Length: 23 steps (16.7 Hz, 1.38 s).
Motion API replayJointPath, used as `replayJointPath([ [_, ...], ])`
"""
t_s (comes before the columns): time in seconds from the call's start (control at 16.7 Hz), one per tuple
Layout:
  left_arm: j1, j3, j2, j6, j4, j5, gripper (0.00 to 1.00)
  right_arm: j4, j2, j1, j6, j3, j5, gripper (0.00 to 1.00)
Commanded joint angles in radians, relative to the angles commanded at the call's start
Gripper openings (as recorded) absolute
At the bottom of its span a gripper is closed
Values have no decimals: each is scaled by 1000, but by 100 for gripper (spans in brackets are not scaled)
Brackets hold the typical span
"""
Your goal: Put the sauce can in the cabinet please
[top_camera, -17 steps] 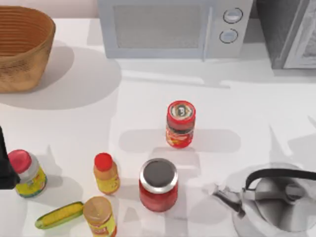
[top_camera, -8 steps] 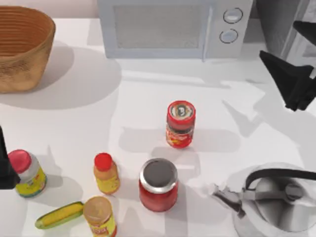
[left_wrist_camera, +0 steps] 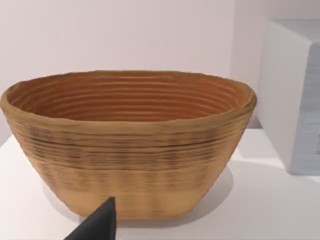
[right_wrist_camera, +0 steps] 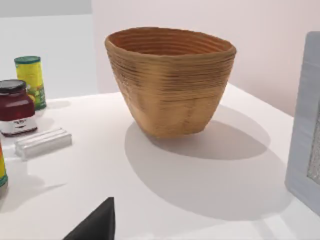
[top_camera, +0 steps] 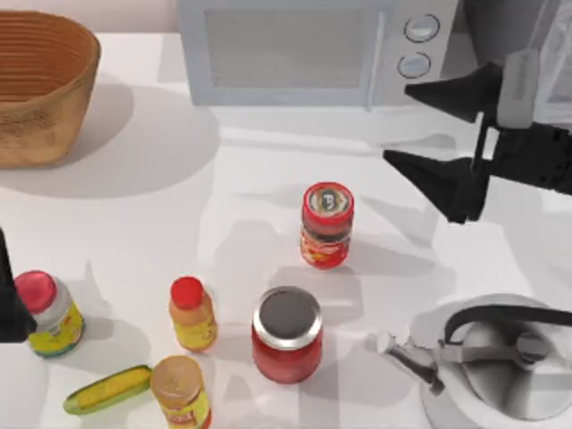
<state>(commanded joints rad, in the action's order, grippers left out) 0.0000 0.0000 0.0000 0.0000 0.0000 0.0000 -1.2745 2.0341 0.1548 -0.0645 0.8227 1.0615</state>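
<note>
Ribbed woven basket (top_camera: 40,85); beside the glossy-labelled sauce can (top_camera: 327,225), a jar (top_camera: 287,334) with matt grey metal lid; shiny metal kettle (top_camera: 500,366)

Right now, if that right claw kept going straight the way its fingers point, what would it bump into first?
Probably nothing soon. The right gripper, open, points toward the table's left, passing between the microwave and the sauce can; far off stands the woven basket. Height is unclear.

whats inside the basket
Nothing visible: the left wrist view shows the basket's bare ribbed inner wall, but its near rim hides the bottom.
</note>
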Motion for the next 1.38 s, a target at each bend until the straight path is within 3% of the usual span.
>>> replayJointPath([
  [0.3,0,0,0,0,0,0,100,-198,320,26,-6,125,164,100],
  [0.6,0,0,0,0,0,0,100,-308,502,45,-8,192,256,100],
  [1.14,0,0,0,0,0,0,100,-309,522,50,-8,208,262,100],
  [1.38,0,0,0,0,0,0,100,-249,530,107,-7,279,207,100],
])
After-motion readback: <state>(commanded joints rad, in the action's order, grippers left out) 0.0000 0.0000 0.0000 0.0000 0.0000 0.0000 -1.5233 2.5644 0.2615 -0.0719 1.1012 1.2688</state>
